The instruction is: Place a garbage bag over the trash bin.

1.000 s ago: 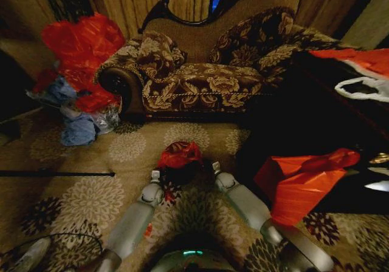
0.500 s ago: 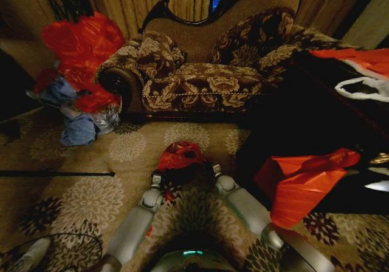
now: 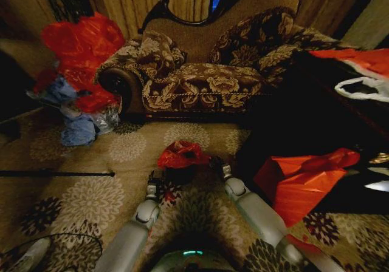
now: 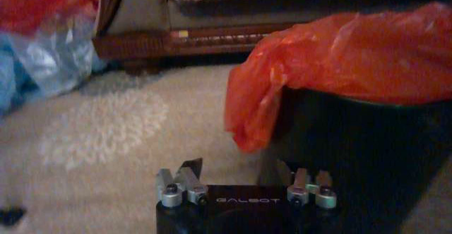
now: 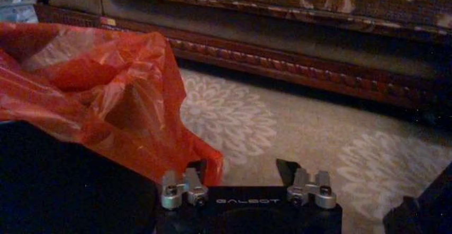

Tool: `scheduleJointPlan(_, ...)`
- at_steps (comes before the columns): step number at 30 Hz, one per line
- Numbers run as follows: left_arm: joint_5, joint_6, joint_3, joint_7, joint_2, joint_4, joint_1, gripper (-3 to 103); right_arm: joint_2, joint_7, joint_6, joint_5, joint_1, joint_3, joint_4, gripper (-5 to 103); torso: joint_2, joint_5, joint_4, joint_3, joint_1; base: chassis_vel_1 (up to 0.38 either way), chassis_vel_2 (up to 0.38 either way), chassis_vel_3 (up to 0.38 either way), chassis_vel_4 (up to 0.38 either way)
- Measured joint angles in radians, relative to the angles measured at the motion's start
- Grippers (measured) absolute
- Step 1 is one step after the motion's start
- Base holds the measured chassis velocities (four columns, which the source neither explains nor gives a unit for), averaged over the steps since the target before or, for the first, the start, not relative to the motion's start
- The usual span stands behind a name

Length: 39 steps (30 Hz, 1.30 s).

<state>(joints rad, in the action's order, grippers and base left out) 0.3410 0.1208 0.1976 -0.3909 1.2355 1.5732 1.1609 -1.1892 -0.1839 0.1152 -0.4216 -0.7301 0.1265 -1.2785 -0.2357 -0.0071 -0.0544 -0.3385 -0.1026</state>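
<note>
From the head view, the bin (image 3: 180,175) stood on the carpet before the sofa (image 3: 200,71), the bag (image 3: 180,153) draped over its mouth. The left pincer (image 3: 155,180) sat just beside the bin on one side and the right pincer (image 3: 216,163) on the other, likely flanking it to pull the plastic down around the rim.

In the left wrist view, the left pincer (image 4: 242,171) had its fingers apart and held nothing; the bag (image 4: 339,64) covered the bin (image 4: 360,138), one flap hanging down the wall.

In the right wrist view, the right pincer (image 5: 242,170) was likewise spread and empty, with a loose corner of the bag (image 5: 106,86) hanging by one finger beside the bin (image 5: 63,181)
</note>
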Motion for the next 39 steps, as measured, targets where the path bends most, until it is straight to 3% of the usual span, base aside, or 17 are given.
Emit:
scheduleJointPlan(3, 0.106, 0.058, 0.009, -0.027, -0.006, 0.122, 0.065, 88, 0.012, -0.005, 0.002, -0.005, -0.038, -0.022, -0.039, 84, 0.000, -0.0001, 0.0000, 0.000, 0.000, 0.000, 0.000, 0.000, 0.000)
scheduleJointPlan(5, 0.131, 0.075, 0.011, -0.037, -0.009, 0.162, 0.087, 93, 0.018, -0.005, 0.002, -0.006, -0.051, -0.026, -0.053, 84, 0.000, -0.0002, 0.0000, 0.000, 0.000, 0.000, 0.000, 0.000, 0.000)
scheduleJointPlan(6, 0.158, 0.096, 0.014, -0.053, -0.013, 0.219, 0.117, 97, 0.025, -0.006, 0.004, -0.010, -0.064, -0.028, -0.073, 94, 0.000, -0.0002, -0.0001, 0.000, 0.000, 0.000, 0.000, 0.000, 0.000)
scheduleJointPlan(7, 0.171, 0.107, 0.016, -0.065, -0.016, 0.256, 0.134, 99, 0.030, -0.007, 0.005, -0.013, -0.074, -0.028, -0.087, 94, 0.000, -0.0001, 0.0000, 0.000, 0.000, 0.000, 0.000, 0.000, 0.000)
scheduleJointPlan(9, 0.184, 0.119, 0.017, -0.076, -0.018, 0.284, 0.146, 99, 0.033, -0.007, 0.006, -0.013, -0.079, -0.028, -0.095, 97, 0.000, -0.0002, 0.0001, 0.000, 0.000, 0.000, 0.000, 0.000, 0.000)
scheduleJointPlan(12, 0.291, 0.171, 0.011, -0.141, -0.027, 0.411, 0.179, 100, 0.038, -0.009, 0.009, -0.014, -0.103, -0.037, -0.133, 100, 0.000, 0.0000, 0.0001, 0.000, 0.000, 0.000, 0.000, 0.000, 0.000)
scheduleJointPlan(13, 0.291, 0.171, 0.011, -0.141, -0.027, 0.411, 0.179, 100, 0.038, -0.009, 0.009, -0.014, -0.103, -0.037, -0.133, 100, 0.000, 0.0000, 0.0001, 0.000, 0.000, 0.000, 0.000, 0.000, 0.000)
scheduleJointPlan(16, 0.415, 0.199, -0.006, -0.198, -0.030, 0.478, 0.156, 100, 0.041, -0.010, 0.016, -0.014, -0.128, -0.062, -0.172, 100, 0.000, -0.0001, 0.0001, 0.000, 0.000, 0.000, 0.000, 0.000, 0.000)
scheduleJointPlan(17, 0.415, 0.199, -0.006, -0.198, -0.030, 0.478, 0.156, 100, 0.041, -0.010, 0.016, -0.014, -0.128, -0.062, -0.172, 100, 0.000, -0.0001, 0.0001, 0.000, 0.000, 0.000, 0.000, 0.000, 0.000)
scheduleJointPlan(21, 0.540, 0.213, -0.030, -0.274, -0.013, 0.477, 0.077, 102, 0.044, -0.012, 0.019, -0.014, -0.146, -0.078, -0.192, 100, 0.000, -0.0002, -0.0002, 0.000, 0.000, 0.000, 0.000, 0.000, 0.000)
scheduleJointPlan(25, 0.569, 0.213, -0.033, -0.309, 0.000, 0.460, 0.039, 99, 0.048, -0.014, 0.020, -0.014, -0.152, -0.079, -0.199, 100, 0.000, -0.0003, -0.0001, 0.000, 0.000, 0.000, 0.000, 0.000, 0.000)
scheduleJointPlan(28, 0.638, 0.213, -0.030, -0.362, 0.006, 0.450, 0.001, 97, 0.057, -0.014, 0.020, -0.013, -0.156, -0.081, -0.201, 100, 0.000, -0.0001, 0.0000, 0.000, 0.000, 0.000, 0.000, 0.000, 0.000)
scheduleJointPlan(34, 0.692, 0.202, -0.016, -0.380, 0.014, 0.413, -0.055, 102, 0.069, -0.012, 0.026, -0.019, -0.154, -0.081, -0.205, 100, 0.000, -0.0003, 0.0001, 0.000, 0.000, 0.000, 0.000, 0.000, 0.000)
scheduleJointPlan(39, 0.736, 0.195, -0.013, -0.394, 0.025, 0.387, -0.110, 96, 0.072, -0.011, 0.030, -0.022, -0.146, -0.079, -0.196, 100, 0.000, -0.0001, 0.0000, 0.000, 0.000, 0.000, 0.000, 0.000, 0.000)
